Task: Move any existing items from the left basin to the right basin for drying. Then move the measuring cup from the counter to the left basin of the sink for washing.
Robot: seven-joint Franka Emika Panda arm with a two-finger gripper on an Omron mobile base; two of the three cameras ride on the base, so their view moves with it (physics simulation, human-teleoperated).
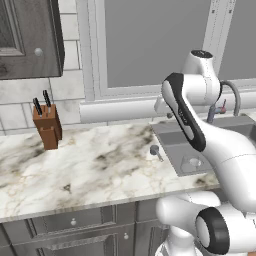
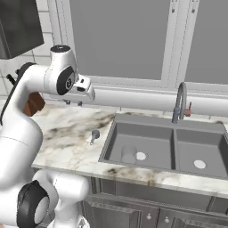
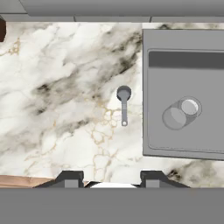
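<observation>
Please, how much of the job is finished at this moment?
Nothing looks done yet. The clear cup sits in the left basin, the measuring cup lies on the counter. The gripper is open above the counter, holding nothing. Both moves remain; the right basin awaits the cup.

one measuring cup [image 3: 124, 104], one see-through cup [image 3: 180, 113], two basins [image 2: 141, 144], one knife block [image 1: 47, 126]

2 base views flank the sink [image 2: 164, 144]; hand view looks straight down.

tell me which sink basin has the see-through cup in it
The left basin, nearer the measuring cup: the see-through cup sits inside it. The right basin holds none.
</observation>
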